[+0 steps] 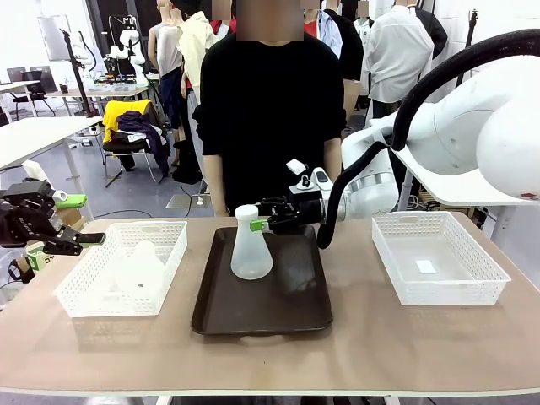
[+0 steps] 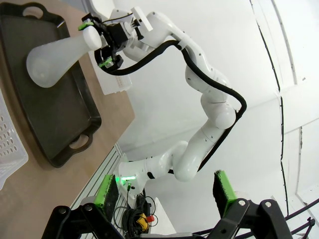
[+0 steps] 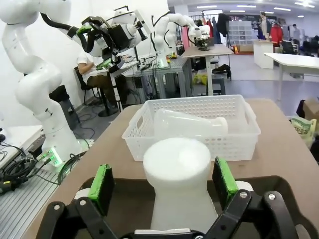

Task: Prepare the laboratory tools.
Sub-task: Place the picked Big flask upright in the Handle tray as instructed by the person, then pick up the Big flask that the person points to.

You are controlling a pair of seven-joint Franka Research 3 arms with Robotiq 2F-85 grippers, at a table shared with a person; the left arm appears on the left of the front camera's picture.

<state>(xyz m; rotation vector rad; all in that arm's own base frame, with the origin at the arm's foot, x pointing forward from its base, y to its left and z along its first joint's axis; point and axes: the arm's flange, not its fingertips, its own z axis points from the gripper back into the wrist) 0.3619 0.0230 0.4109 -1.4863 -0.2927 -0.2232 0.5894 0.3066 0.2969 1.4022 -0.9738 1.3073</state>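
A: what's the right hand (image 1: 260,216) doing?
B: open, pads (image 3: 102,188) either side of the neck of the upright flask (image 1: 251,249), not squeezing. It's on the tray (image 1: 295,312). The left hand (image 2: 163,186) is open too, empty, well left of the tray. The second flask (image 1: 139,266) lies in the basket (image 1: 84,294) left of the tray.

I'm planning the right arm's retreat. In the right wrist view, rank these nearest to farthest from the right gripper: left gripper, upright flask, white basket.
1. upright flask, standing between the open jaws of the right gripper.
2. white basket, straight ahead, with a second flask lying inside.
3. left gripper, upper left, beyond the basket.
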